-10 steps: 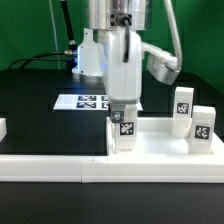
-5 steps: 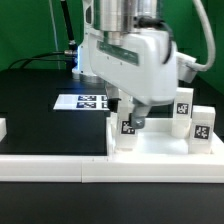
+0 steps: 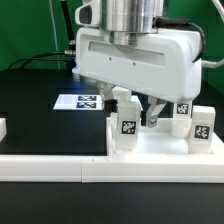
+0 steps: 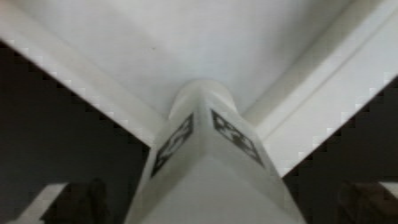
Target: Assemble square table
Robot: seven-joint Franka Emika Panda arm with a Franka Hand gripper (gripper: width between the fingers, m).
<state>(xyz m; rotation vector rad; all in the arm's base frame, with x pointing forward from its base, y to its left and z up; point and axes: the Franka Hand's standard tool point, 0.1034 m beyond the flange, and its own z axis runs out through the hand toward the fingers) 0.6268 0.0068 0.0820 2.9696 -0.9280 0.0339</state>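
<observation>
The claw (image 3: pixel 140 108) hangs low over the white square table slab (image 3: pixel 165 147), its fingers spread apart on either side of a tagged leg (image 3: pixel 125 126) that stands upright on the slab's corner at the exterior view's left. Two more tagged legs (image 3: pixel 183 115) (image 3: pixel 204 128) stand on the slab toward the exterior view's right, and the marker board (image 3: pixel 80 101) lies flat on the black tabletop (image 3: pixel 40 115) behind. In the wrist view the upright leg (image 4: pixel 210 160) rises close under the camera against the slab's corner (image 4: pixel 196 40).
</observation>
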